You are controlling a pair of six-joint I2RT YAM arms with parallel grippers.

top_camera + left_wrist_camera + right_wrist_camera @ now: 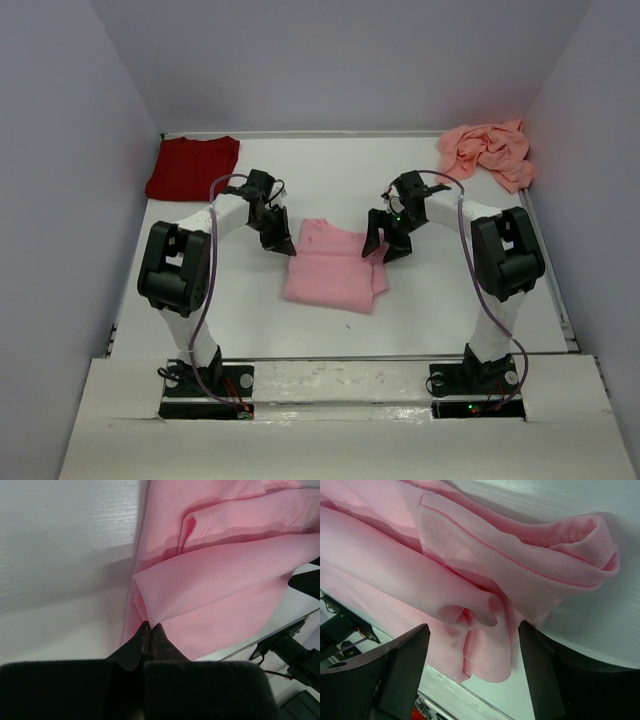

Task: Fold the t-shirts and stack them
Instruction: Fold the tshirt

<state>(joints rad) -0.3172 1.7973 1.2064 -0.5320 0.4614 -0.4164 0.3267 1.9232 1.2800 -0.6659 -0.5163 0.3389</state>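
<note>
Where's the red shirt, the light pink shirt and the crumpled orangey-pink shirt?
The red shirt [193,167]: top view, middle of its flat cloth.
The light pink shirt [330,275]: top view, middle of its folded cloth.
The orangey-pink shirt [487,150]: top view, middle of the crumpled heap.

Your right gripper [472,630] has the light pink folded cloth tee [470,560] bunched between its spread fingers; bare white table [620,605] lies to its right. Left of your left gripper [150,626] the table is free; the tee blocks its right
</note>
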